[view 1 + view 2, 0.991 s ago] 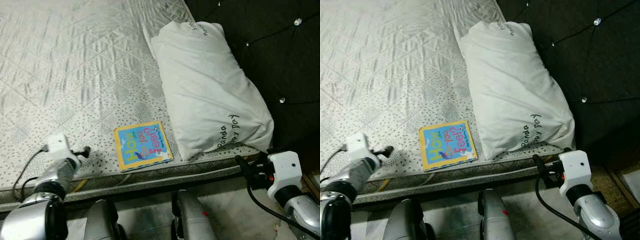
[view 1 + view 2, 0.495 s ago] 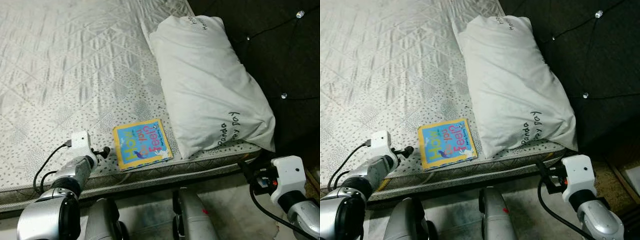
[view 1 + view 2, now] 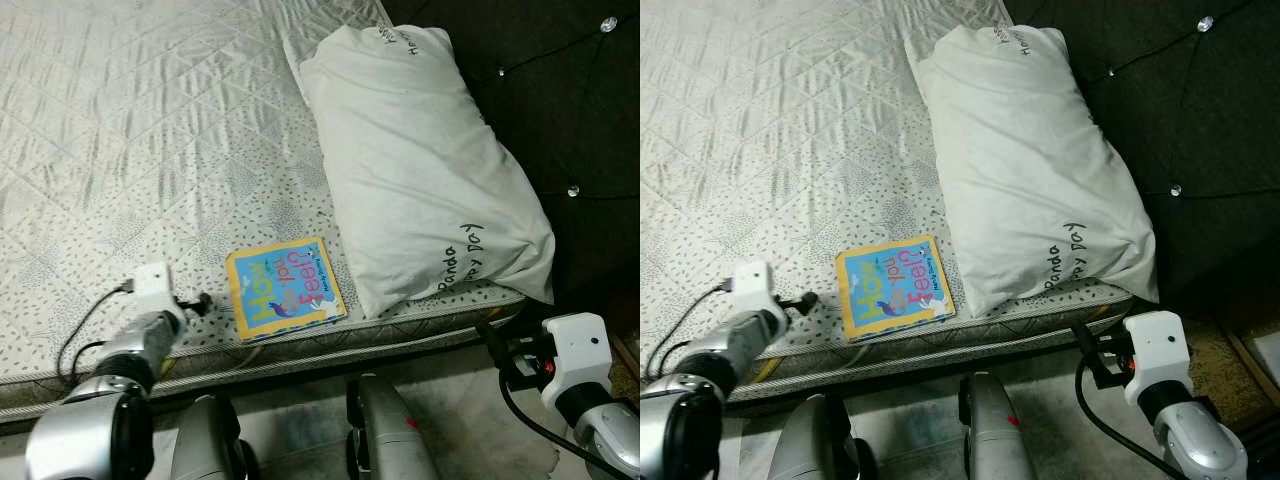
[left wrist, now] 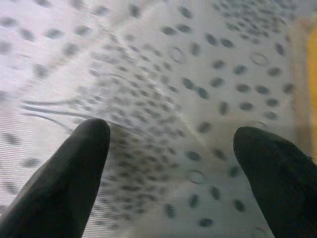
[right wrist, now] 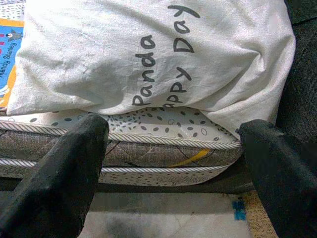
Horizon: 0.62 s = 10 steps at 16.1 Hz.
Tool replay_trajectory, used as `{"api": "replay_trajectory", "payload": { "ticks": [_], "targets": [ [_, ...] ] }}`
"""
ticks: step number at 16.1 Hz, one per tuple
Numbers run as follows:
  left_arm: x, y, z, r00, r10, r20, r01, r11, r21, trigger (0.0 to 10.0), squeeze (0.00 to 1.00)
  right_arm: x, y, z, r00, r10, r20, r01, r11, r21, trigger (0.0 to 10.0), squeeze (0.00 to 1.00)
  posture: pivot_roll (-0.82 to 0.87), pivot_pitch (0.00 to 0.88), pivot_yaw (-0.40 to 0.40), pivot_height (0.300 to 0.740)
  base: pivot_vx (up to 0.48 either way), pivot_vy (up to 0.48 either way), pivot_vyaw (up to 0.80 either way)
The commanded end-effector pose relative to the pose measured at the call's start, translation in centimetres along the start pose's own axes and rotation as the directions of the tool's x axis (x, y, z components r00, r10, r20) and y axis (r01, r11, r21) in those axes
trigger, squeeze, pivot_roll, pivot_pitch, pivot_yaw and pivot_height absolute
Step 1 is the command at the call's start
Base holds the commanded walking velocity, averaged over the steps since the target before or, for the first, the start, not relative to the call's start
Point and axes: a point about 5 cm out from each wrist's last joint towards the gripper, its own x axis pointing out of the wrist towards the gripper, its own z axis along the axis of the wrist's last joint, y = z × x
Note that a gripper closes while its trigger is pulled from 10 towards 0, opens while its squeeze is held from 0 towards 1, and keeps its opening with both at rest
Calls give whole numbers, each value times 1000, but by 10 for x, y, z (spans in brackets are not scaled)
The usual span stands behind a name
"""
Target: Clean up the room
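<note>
The left gripper [image 3: 203, 300] edges down-left, fingers apart over the dotted quilted mattress [image 3: 150, 150], beside the glossy square book [image 3: 284, 289]; the right gripper [image 3: 1080, 335] gapes.

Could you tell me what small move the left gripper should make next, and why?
Probably slide the left gripper toward the book. Its fingers are open just over the mattress, and the book lies flat near the bed edge beside the pillow, not yet touched.
</note>
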Motion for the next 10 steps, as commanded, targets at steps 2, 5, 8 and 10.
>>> {"api": "replay_trajectory", "payload": {
  "ticks": [2, 5, 8, 10],
  "targets": [
    [-1, 9, -7, 999, 26, -22, -26, 999, 20, 10000, 1000, -3, -2, -2, 1000, -13, -12, 13, 1000, 7, 10000, 0, -416, 277, -30, 613, 0, 0, 0],
    [0, -2, -6, 999, -30, -30, 33, 996, 87, 10000, 1000, -2, -2, -1, 1000, -16, -5, 16, 1000, 9, 10000, 0, -418, 275, -28, 613, 0, 0, 0],
    [2, -21, -8, 995, -89, -48, 94, 989, 117, 10000, 1000, -2, -3, 0, 1000, -20, -2, 20, 1000, 8, 10000, 0, -424, 274, -28, 613, 0, 0, 0],
    [2, -32, -13, 989, -134, -67, 142, 979, 146, 10000, 1000, -3, -4, 0, 1000, -22, -4, 22, 1000, 7, 10000, 0, -427, 273, -27, 613, 0, 0, 0]
  ]
}}
